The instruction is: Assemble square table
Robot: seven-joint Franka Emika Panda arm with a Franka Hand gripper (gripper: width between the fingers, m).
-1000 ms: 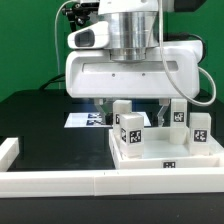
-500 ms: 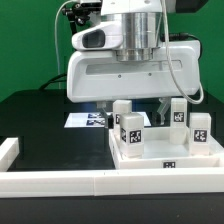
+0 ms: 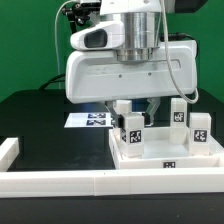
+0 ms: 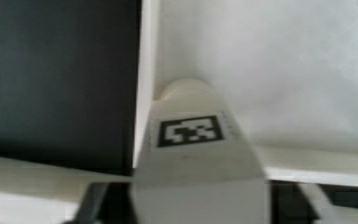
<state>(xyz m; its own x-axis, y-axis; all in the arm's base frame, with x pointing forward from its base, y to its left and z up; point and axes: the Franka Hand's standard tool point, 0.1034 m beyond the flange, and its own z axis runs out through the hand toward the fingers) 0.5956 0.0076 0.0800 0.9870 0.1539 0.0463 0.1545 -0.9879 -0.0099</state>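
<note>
The square table's white slab (image 3: pixel 168 153) lies rimmed side up on the black table, at the exterior view's right. White tagged legs stand on it: one at the front left (image 3: pixel 131 131), one at the back left (image 3: pixel 122 105), two on the right (image 3: pixel 178 110) (image 3: pixel 200 127). My gripper (image 3: pixel 129 108) has come down over the front-left leg. In the wrist view that leg (image 4: pixel 195 130) fills the gap of my gripper (image 4: pixel 197 203). A dark finger (image 4: pixel 110 198) presses one side and the other finger (image 4: pixel 290 198) the opposite side. The slab (image 4: pixel 282 60) lies beneath.
A long white rail (image 3: pixel 60 181) runs along the front edge and turns up at the exterior view's left end. The marker board (image 3: pixel 86 119) lies flat behind the slab. The arm's wide white housing (image 3: pixel 130 72) hangs over the legs.
The fingers have moved inward from wide apart and now sit against the front-left leg. The hand has stayed at about the same height. The legs and slab have not moved.
</note>
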